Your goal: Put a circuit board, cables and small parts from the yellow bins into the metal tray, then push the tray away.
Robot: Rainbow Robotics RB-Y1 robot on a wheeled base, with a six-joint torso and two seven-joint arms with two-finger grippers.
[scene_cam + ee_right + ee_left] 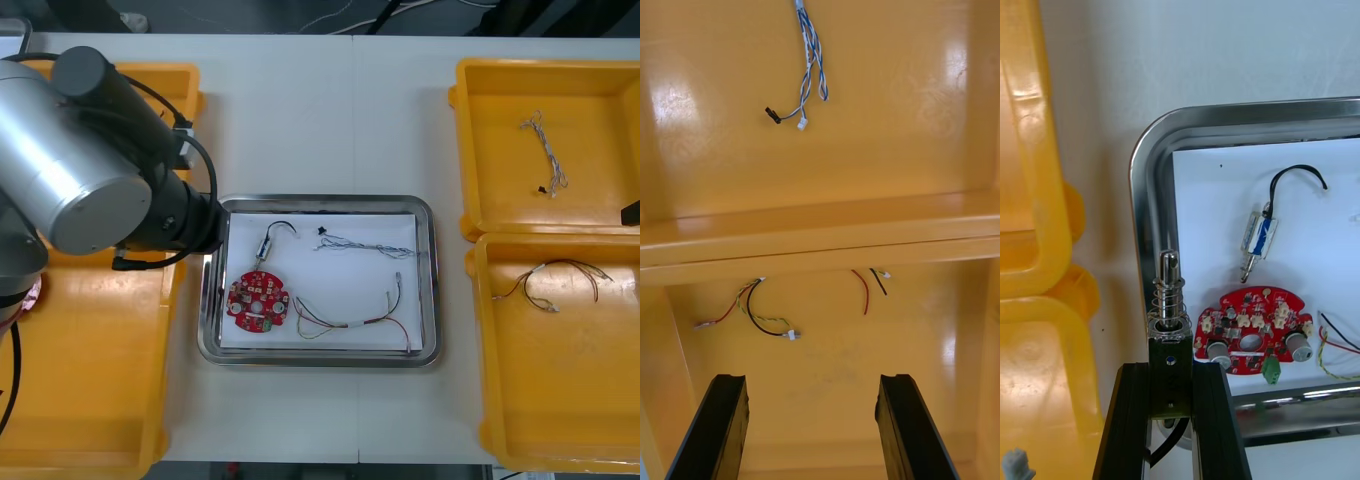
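Note:
My left gripper (1171, 375) is shut on a small metal part (1169, 300) with a spring, held over the left rim of the metal tray (1150, 150). On the tray's white inside lie a round red circuit board (258, 300), another small metal part (270, 240) with a black lead, a twisted blue and white cable (370, 247) and a red and yellow cable (350, 320). My right gripper (812, 397) stands open above the floor of the right near yellow bin (835, 375), with nothing between its fingers. A red and yellow cable (752, 307) lies just beyond them.
The bulky left arm (100, 170) covers the left far bin and reaches the tray's left edge. The left near bin (90, 380) sits below it. A blue and white cable (545, 155) lies in the right far bin (480, 150). Bare table separates tray and right bins.

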